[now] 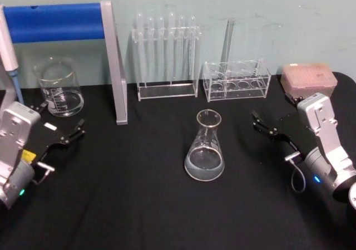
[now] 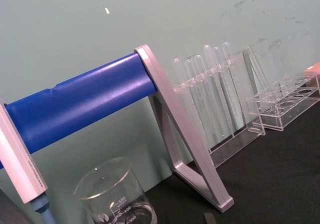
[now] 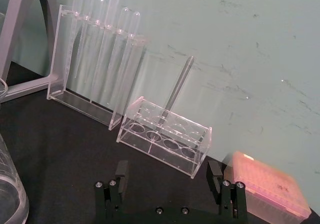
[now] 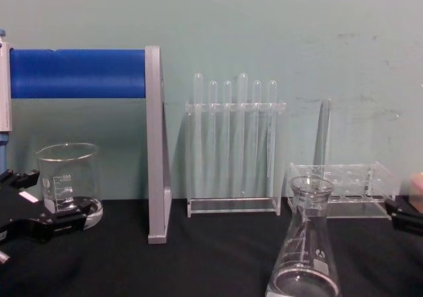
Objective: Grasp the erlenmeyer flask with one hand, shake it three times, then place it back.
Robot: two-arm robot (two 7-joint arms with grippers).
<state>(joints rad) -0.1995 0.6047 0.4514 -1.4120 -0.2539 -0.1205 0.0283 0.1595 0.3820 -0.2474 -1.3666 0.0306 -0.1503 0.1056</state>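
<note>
erlenmeyer flask (image 1: pixel 204 147) upright at worktop (image 1: pixel 139 205) centre, some clear liquid in the base, nothing touching it; right end effector (image 1: pixel 271 130) right of the flask, apart from it, jaws spread wide and nothing between them; left end effector (image 1: pixel 60 126) at the left side, near the glass beaker (image 1: pixel 58 87), jaws wide, holding nothing; tall test tube rack (image 1: pixel 167 58) far behind the flask against the wall; low clear rack (image 1: pixel 236 80) to its right with one tube standing in it; pink tip box (image 1: pixel 308 79) far right; blue roller on a grey stand (image 1: pixel 83 44) far left.
</note>
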